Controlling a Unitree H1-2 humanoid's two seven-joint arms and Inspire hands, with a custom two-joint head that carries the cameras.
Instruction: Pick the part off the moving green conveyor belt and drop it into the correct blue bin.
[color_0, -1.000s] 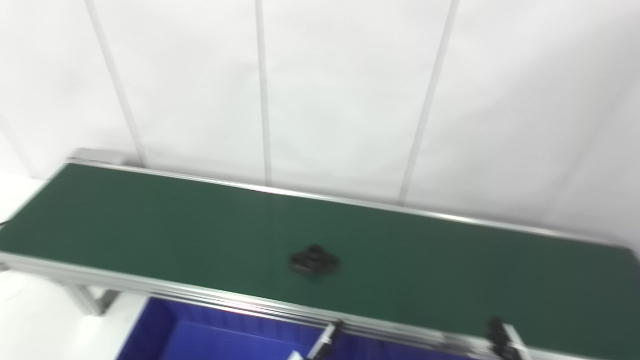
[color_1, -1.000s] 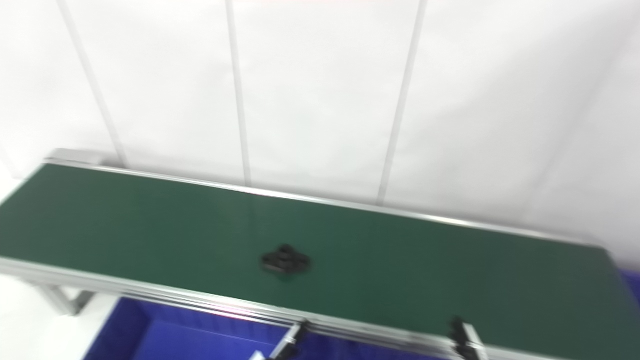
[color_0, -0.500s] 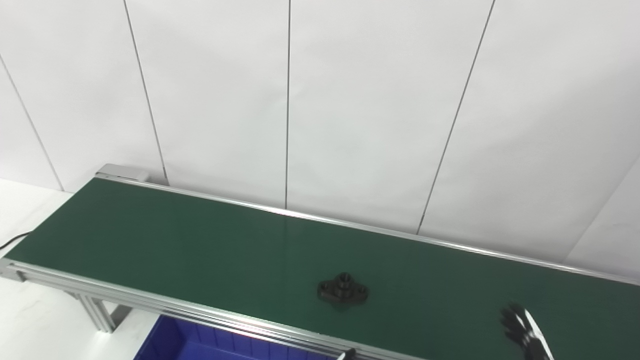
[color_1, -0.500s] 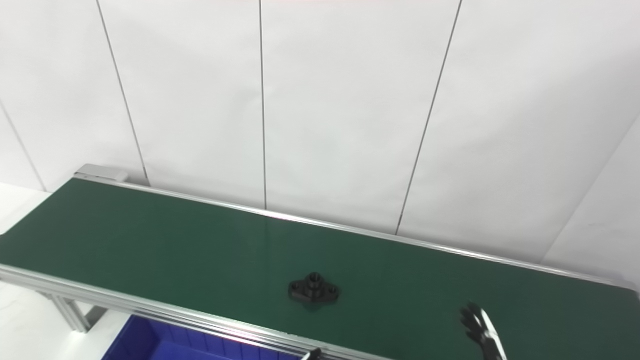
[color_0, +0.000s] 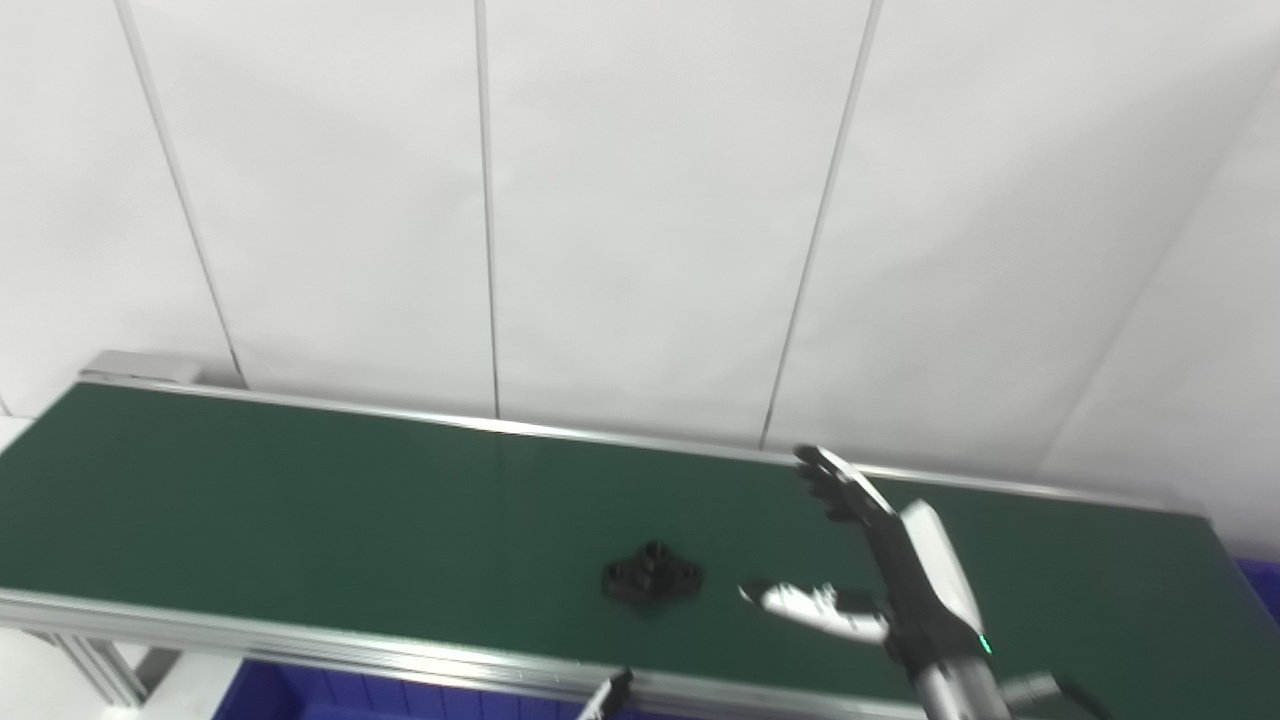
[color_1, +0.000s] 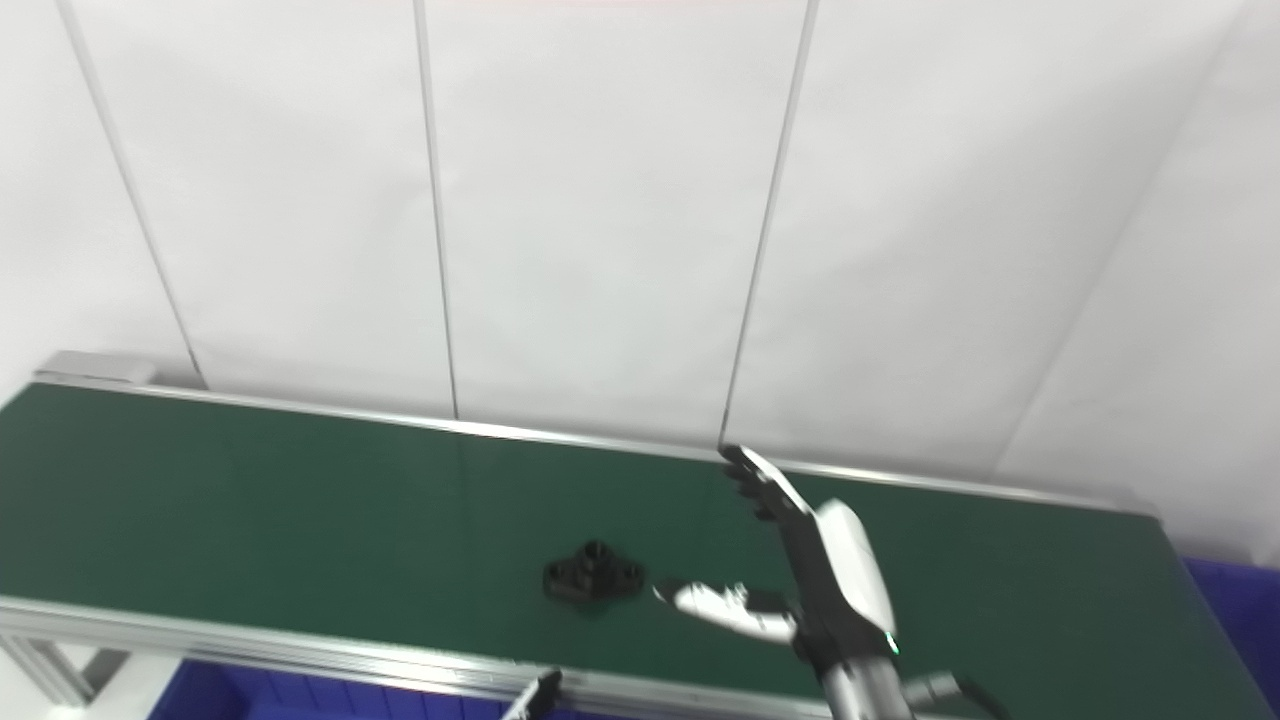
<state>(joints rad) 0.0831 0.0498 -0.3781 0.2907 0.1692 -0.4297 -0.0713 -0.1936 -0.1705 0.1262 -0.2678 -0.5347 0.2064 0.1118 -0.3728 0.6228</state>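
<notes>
A small black part with a raised hub and flat lobes lies on the green conveyor belt, near its front edge; it also shows in the right eye view. My right hand is over the belt just right of the part, open, fingers stretched toward the wall and thumb pointing at the part, a small gap away. It holds nothing. Only a dark tip of my left hand shows at the bottom edge, below the belt's front rail.
A blue bin peeks out under the belt's front rail at the bottom left. Another blue bin sits past the belt's right end. A white panelled wall stands close behind the belt.
My right hand has risen from the bottom right corner onto the belt, open, close beside the part. The camera has shifted, so the whole scene has moved.
</notes>
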